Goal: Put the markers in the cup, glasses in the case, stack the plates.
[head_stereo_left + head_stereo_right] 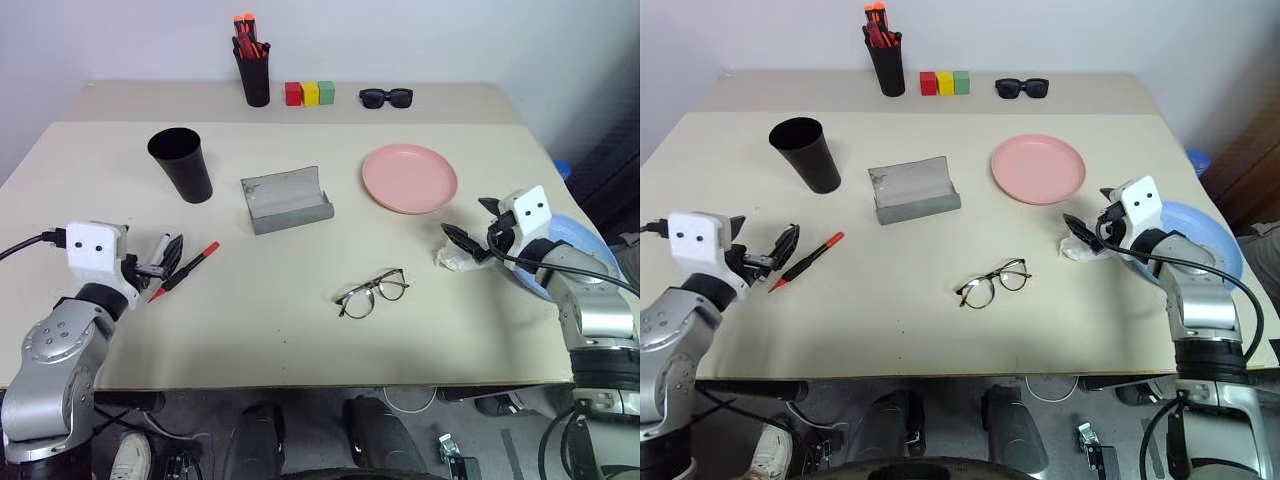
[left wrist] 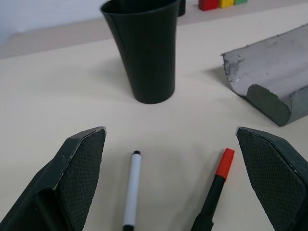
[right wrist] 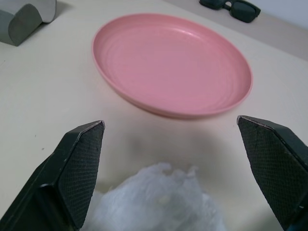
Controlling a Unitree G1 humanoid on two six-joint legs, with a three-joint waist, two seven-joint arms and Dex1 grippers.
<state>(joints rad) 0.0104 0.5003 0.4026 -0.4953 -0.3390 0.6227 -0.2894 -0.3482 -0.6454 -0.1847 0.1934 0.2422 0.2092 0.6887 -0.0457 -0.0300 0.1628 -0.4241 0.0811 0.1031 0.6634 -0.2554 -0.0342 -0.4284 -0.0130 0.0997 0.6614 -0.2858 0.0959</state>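
Looks like you're on the marker step. Your left gripper hangs spread wide and empty at the lower left of the frame, with the two markers lying loose on the table right ahead of its fingers: the red-capped marker and the white-barrelled marker. The cup stands upright further up, upper left, well apart from them.

Next I'd bring the fingers down around one marker and close on it before carrying it to the cup.

Your right gripper is spread wide too, holding nothing, over a white crumpled wad, facing the pink plate. The blue plate sits at the right edge, under that arm. The glasses are at lower centre and the case mid-frame, both untouched.
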